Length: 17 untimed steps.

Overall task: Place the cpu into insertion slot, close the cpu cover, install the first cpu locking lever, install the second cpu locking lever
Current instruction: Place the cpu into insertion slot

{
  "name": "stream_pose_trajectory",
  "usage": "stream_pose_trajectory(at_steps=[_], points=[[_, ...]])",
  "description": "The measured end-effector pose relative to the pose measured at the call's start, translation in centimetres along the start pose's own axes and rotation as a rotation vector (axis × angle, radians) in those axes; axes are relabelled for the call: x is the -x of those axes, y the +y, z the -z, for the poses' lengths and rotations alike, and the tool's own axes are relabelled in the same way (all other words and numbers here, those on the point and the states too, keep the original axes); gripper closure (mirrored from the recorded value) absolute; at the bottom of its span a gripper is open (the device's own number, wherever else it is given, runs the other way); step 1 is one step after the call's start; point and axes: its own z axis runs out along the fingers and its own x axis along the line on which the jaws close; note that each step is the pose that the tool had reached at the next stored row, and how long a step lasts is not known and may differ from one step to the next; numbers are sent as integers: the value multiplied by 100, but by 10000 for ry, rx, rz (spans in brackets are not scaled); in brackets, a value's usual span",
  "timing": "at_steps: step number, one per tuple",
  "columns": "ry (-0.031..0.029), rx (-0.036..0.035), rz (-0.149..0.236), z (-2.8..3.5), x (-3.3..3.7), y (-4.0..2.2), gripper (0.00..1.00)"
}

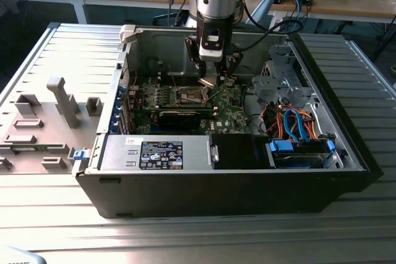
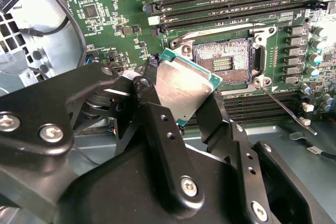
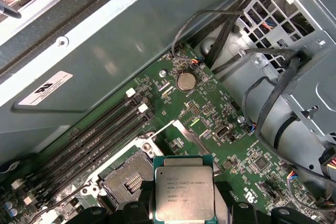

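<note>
CPU [image 2: 185,83], a flat silvery square with a green edge, sits clamped between the two black fingers [image 2: 148,109] of the gripper [image 2: 181,97], which press on opposite sides of it; in the first wrist view the CPU [image 3: 183,195] shows its printed lid, with the gripper [image 3: 184,209] below it. It hangs in the air, tilted, just beside the insertion slot [image 2: 224,59] and not seated in it: the slot's dark pin field lies bare inside its silver rim. In the exterior view the gripper [image 1: 213,76] holds the CPU [image 1: 208,81] just above the green motherboard [image 1: 232,112], slightly to the exterior view's right of the insertion slot [image 1: 190,96]. The CPU cover [image 3: 190,136], a thin metal frame, stands swung up at one edge of the insertion slot [image 3: 128,182]. A thin locking lever [image 2: 286,107] runs from the slot's corner across the board. Long black memory slots [image 2: 236,1] lie alongside the socket, and a coin cell [image 3: 185,81] sits further off. Around the board is the open computer case [image 1: 185,196], with a labelled power supply [image 1: 161,153] and orange and blue cables [image 1: 297,122], resting on a grey ribbed table [image 1: 80,47].
</note>
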Motion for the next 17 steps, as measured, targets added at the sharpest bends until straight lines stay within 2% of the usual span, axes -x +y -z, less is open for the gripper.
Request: stream_pose_trajectory(at_steps=[17], points=[[-3,-4,-103,-11,0,0,46]])
